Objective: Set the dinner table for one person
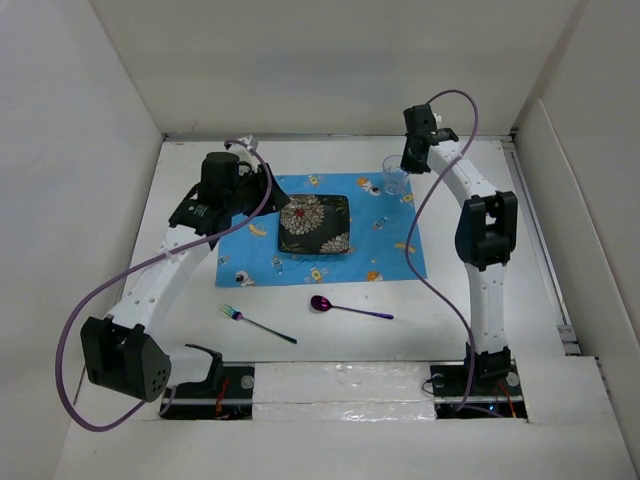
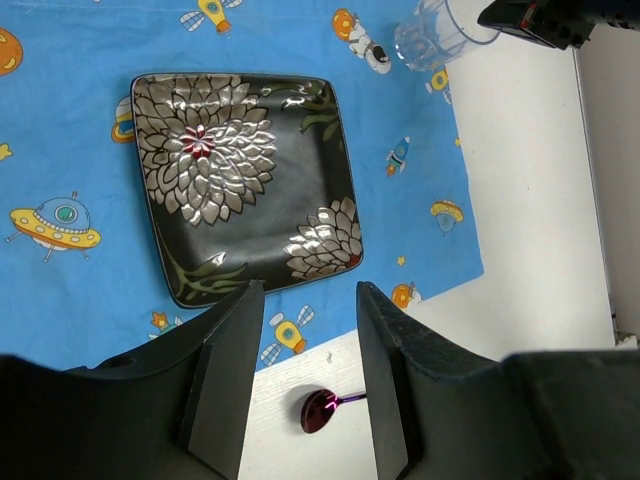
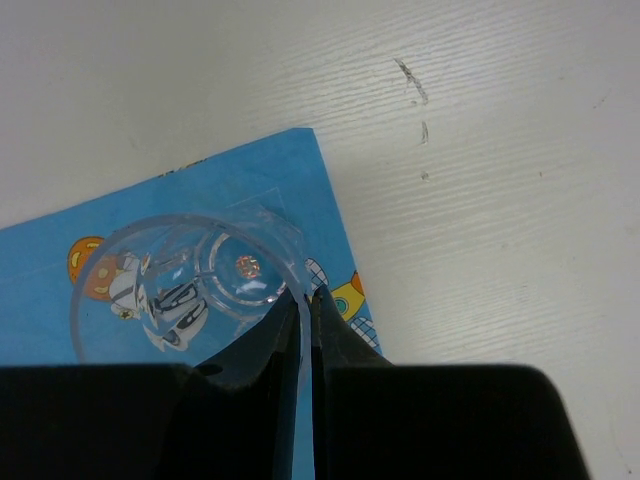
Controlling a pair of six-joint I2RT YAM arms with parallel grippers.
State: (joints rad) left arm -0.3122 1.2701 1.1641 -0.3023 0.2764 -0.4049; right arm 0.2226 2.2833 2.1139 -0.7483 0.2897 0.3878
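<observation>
The white flat dinner table [image 1: 420,340], walled in white, fills the workspace and carries everything else. Near its middle lies the blue rectangular cartoon-space-print cloth placemat [image 1: 385,250], which serves as the reference for all other places here.

The black square plate with silver flower pattern [image 1: 314,224] sits on the placemat, slightly left of its centre. The left gripper [image 2: 308,370] hovers high over the placemat, by the plate's far left corner. Its jaws are partly open and hold nothing.

The right gripper [image 3: 305,310] is at the placemat's far right corner, jaws drawn narrow and pinching the wall of the clear drinking glass [image 3: 180,270]. One finger is inside the rim and one outside. The glass stands upright with its base on that corner of the cloth.

The iridescent metal fork [image 1: 258,324] lies on the bare table off the placemat's near edge, toward the left. The purple-sheen metal spoon [image 1: 350,308] lies off the same edge, nearer the middle and well apart from the plate.

The step in hand looks like grasping the glass. Next, the right jaws should grip firmly and lift straight up so the glass does not tip. The cutlery is not yet set beside the plate. Both pieces lie thin and flat, so picking them up calls for a low, square pinch across the handle.
</observation>
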